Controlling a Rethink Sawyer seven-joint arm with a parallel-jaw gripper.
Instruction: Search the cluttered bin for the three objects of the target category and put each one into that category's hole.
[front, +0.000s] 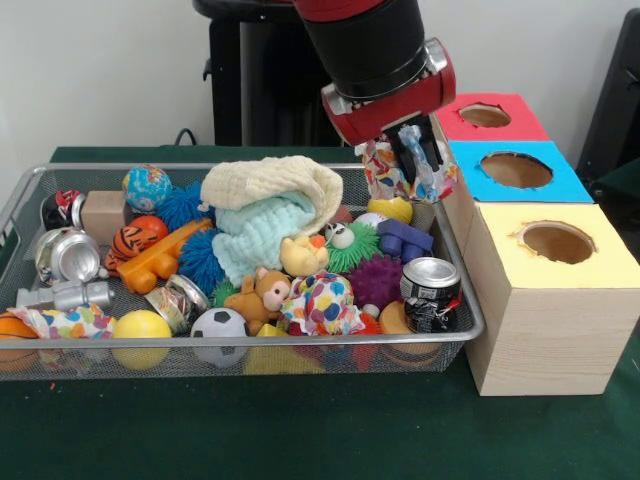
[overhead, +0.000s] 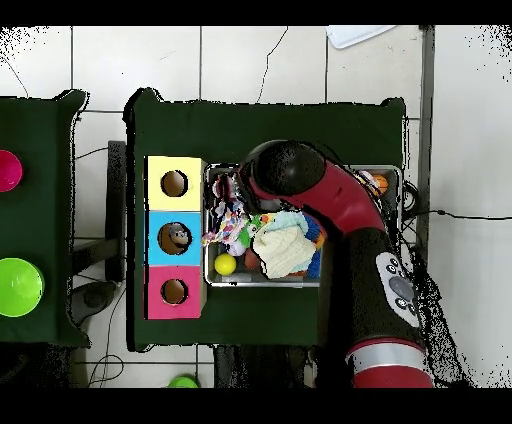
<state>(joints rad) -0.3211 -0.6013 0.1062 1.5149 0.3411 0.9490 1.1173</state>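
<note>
One object is gripped at this moment: a clear, crinkly item with a colourful printed pattern (front: 408, 168) is clamped between the black fingers (front: 412, 150) of the gripper (front: 415, 160), and is held above the right end of the wire-mesh bin (front: 240, 362), just beside the pale wooden box (front: 545, 330); whether it is one of the plastic bottles or a printed wrapper cannot be told. The carrying step is judged to be in hand, the pick being done and the drop not yet made; the next move is judged to call for a short sideways shift toward the blue-topped hole (front: 516, 170), which lies near the held item, followed by a release once the item is centred over the opening. In the overhead view something small and dark is seen inside the hole (overhead: 174, 238) of the blue panel; its nature cannot be told. No other clear bottle is plainly made out among the toys, cans and cloths (front: 270, 215).
</note>
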